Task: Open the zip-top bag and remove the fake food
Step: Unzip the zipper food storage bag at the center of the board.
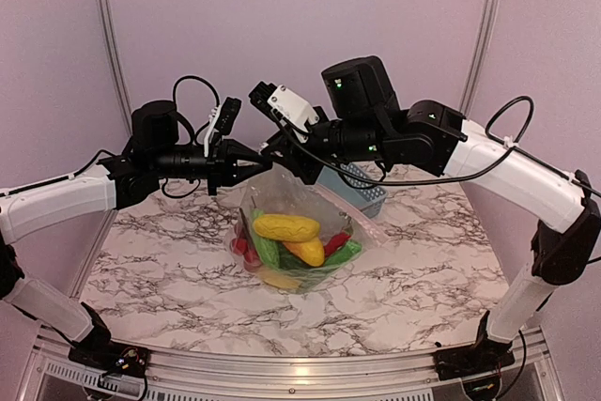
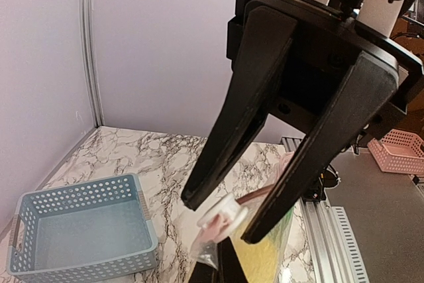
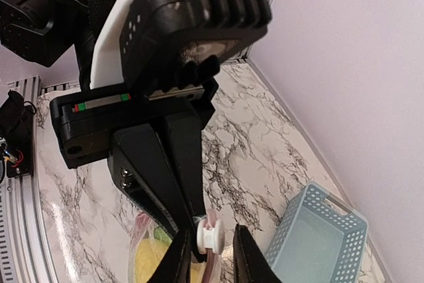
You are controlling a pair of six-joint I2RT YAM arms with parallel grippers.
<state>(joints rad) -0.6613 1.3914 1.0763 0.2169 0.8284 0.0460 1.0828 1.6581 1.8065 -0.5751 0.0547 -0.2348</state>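
Zip-top bag (image 1: pixel 282 196) just left of the basket (image 1: pixel 362 190) in the overhead view, bottom on the marble table (image 1: pixel 423 269), top edge drawn up above basket height. Fake food (image 1: pixel 286 227) inside the bag, heaped at its bottom: yellow, green and red pieces, lower than the basket's rim and to its left. Left gripper (image 1: pixel 252 161) up and left of the basket, fingers pinched together on the bag's top edge. Right gripper (image 2: pixel 224 218) meeting it tip to tip, nearer the basket, fingers a little apart on either side of the white zip slider (image 3: pixel 209 237). Cannot tell whether pressing the slider or merely straddling it.
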